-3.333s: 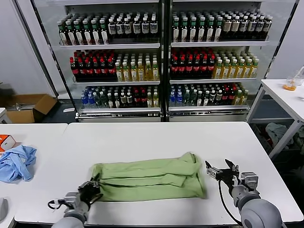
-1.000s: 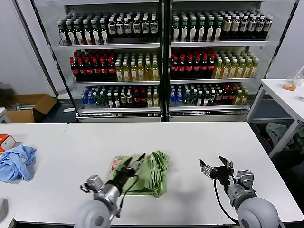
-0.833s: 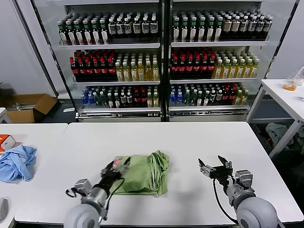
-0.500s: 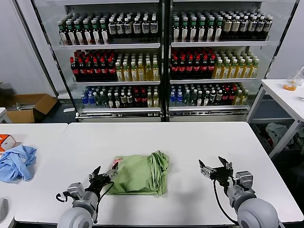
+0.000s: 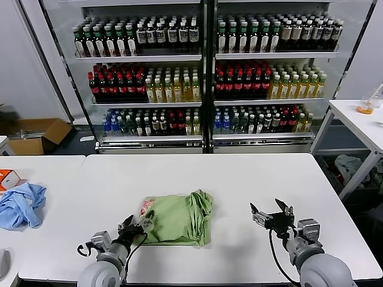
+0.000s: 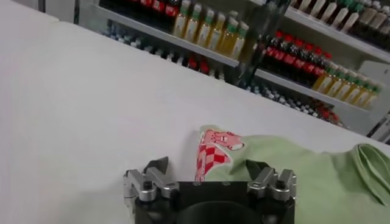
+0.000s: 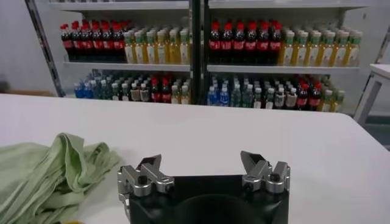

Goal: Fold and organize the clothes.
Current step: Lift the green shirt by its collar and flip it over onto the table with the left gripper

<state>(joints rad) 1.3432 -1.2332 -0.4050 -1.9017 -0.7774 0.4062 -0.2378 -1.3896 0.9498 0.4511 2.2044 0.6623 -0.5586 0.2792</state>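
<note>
The light green shirt (image 5: 178,218) lies folded into a small bundle on the white table (image 5: 197,173), its pink-and-white printed patch (image 5: 146,207) at its left end. It also shows in the left wrist view (image 6: 304,176) with the patch (image 6: 214,150), and in the right wrist view (image 7: 49,167). My left gripper (image 5: 137,223) is open and empty, low over the table at the shirt's left edge, its fingertips either side of the patch corner. My right gripper (image 5: 270,213) is open and empty, hovering over bare table right of the shirt.
A light blue cloth (image 5: 21,204) and an orange box (image 5: 7,178) lie on the left table. Glass-door fridges full of bottles (image 5: 203,78) stand behind. Another white table (image 5: 359,119) is at the far right.
My left gripper carried the shirt's left end over to the right, folding the long shirt into a small bundle, let go and drew back to its left edge. The right arm barely moved.
</note>
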